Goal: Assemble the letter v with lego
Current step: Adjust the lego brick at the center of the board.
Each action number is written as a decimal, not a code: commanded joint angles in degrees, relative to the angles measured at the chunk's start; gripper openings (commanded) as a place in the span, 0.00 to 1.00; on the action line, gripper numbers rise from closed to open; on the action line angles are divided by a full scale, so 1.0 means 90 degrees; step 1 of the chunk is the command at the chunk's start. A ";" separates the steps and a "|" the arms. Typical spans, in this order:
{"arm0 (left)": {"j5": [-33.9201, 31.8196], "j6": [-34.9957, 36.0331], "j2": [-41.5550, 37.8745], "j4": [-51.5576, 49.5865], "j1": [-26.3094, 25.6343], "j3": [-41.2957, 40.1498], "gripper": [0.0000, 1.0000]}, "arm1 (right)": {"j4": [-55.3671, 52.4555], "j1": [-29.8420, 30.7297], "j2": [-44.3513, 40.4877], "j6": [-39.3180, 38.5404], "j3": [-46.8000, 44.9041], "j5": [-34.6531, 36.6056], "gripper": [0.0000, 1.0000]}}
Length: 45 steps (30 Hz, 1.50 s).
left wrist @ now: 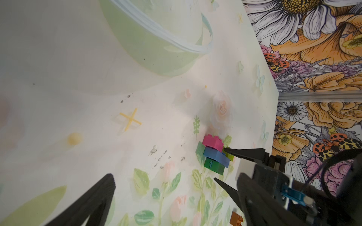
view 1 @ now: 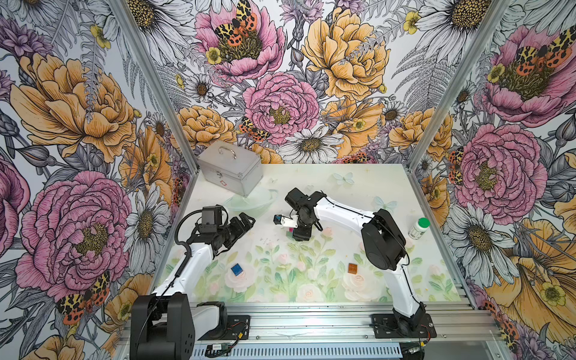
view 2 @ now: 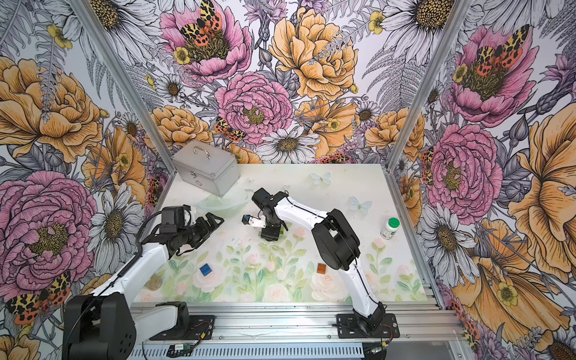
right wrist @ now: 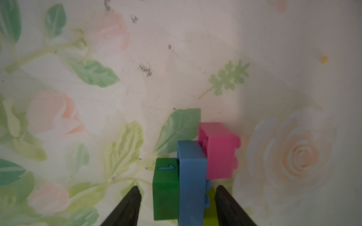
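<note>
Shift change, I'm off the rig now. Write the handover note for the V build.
Left gripper: open, empty, clear of the build.
Right gripper: open, jaws either side of the partial V, not yet clamped.
Done: dark-green brick, light-blue bar, pink brick and lime brick are joined.
Loose: dark blue brick and orange brick, well apart, towards the front of the table.
Left: add those two, probably as the arm tops.

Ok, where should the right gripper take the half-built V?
Probably the green brick and lime brick end, from above, jaws either side of the light-blue bar: it lies on its side, so squeezing there presses the joints together.
</note>
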 commanded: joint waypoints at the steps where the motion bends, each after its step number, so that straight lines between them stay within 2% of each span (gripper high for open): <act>1: -0.0073 0.0161 -0.0124 -0.0062 0.0092 -0.0084 0.99 | -0.0038 0.0067 0.0215 -0.0048 0.0163 0.0183 0.60; 12: -0.0078 0.0156 -0.0132 -0.0068 0.0100 -0.0104 0.99 | -0.0038 0.0074 0.0348 0.0018 0.0149 0.0419 0.59; 17: -0.0094 0.0157 -0.0136 -0.0070 0.0104 -0.0099 0.99 | -0.0028 0.0081 0.0389 0.0020 0.0194 0.0392 0.49; 23: -0.0094 0.0163 -0.0121 -0.0072 0.0110 -0.0091 0.99 | -0.0028 0.0148 0.0412 -0.0047 0.0286 0.0411 0.44; 34: -0.0066 0.0175 -0.0083 -0.0072 0.0115 -0.0079 0.99 | -0.0046 0.0142 0.0378 -0.0105 0.0153 0.0354 0.17; 37: -0.0057 0.0154 -0.0125 -0.0072 0.0109 -0.0089 0.99 | -0.0121 0.0144 0.0388 -0.0120 0.0126 0.0252 0.15; 39: -0.0038 0.0137 -0.0142 -0.0072 0.0114 -0.0094 0.99 | -0.0145 0.0150 0.0388 -0.0130 0.0092 0.0184 0.08; 43: -0.0013 0.0071 -0.0213 -0.0147 0.0105 -0.0127 0.99 | -0.0146 0.0157 0.0364 -0.0172 0.0004 0.0108 0.10; 45: -0.0165 0.0029 -0.0286 -0.0425 0.0109 -0.0109 0.99 | -0.0146 0.0153 0.0325 -0.0192 -0.0037 0.0145 0.25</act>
